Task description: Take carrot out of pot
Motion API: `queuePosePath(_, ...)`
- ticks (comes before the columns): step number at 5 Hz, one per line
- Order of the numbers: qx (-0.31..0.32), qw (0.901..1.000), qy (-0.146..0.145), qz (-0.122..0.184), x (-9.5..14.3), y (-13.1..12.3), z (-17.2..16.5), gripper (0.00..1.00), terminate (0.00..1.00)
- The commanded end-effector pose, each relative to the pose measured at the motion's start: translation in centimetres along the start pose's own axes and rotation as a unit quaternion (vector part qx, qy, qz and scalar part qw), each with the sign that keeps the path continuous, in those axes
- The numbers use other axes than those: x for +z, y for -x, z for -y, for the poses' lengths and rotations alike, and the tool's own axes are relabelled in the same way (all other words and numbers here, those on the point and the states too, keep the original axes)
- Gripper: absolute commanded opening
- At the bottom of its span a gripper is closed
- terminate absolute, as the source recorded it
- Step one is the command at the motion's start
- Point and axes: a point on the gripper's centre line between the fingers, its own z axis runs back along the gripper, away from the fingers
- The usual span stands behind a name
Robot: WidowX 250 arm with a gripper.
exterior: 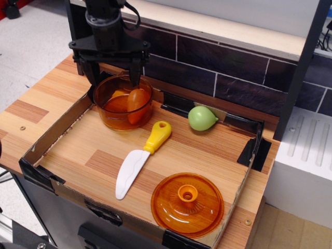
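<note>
The amber pot (106,113) stands at the back left of the cardboard tray. The orange carrot (136,101) leans inside it against the right wall, its top above the rim. My gripper (114,79) hangs open just above the pot's back rim, its two fingers spread wide. The left finger is at the pot's left edge and the right finger (136,73) is just above the carrot's top. It holds nothing.
A yellow-handled white toy knife (142,156) lies mid-tray. A green pear-shaped toy (202,118) sits at the back right. The amber lid (187,204) lies at the front right. The cardboard tray wall (52,139) and a dark tiled wall (218,72) bound the area.
</note>
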Motion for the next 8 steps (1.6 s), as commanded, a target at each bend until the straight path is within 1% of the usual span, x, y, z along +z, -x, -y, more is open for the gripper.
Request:
queuePosePath(1, 0.003, 0.9998, -0.001, 0.020, -0.1, 0.0, 0.0, 1.00, 0.00)
queuePosePath(3, 0.016, 0.9996, 0.009, 0.020, -0.4, 0.5, 0.5, 1.00, 0.00)
queuePosePath(6, 0.026, 0.9996, -0.011, 0.010, -2.4, 0.9, 0.3, 1.00, 0.00)
queuePosePath(8, 0.036, 0.9993, -0.010, 0.002, -3.2, 1.2, 0.5, 1.00, 0.00)
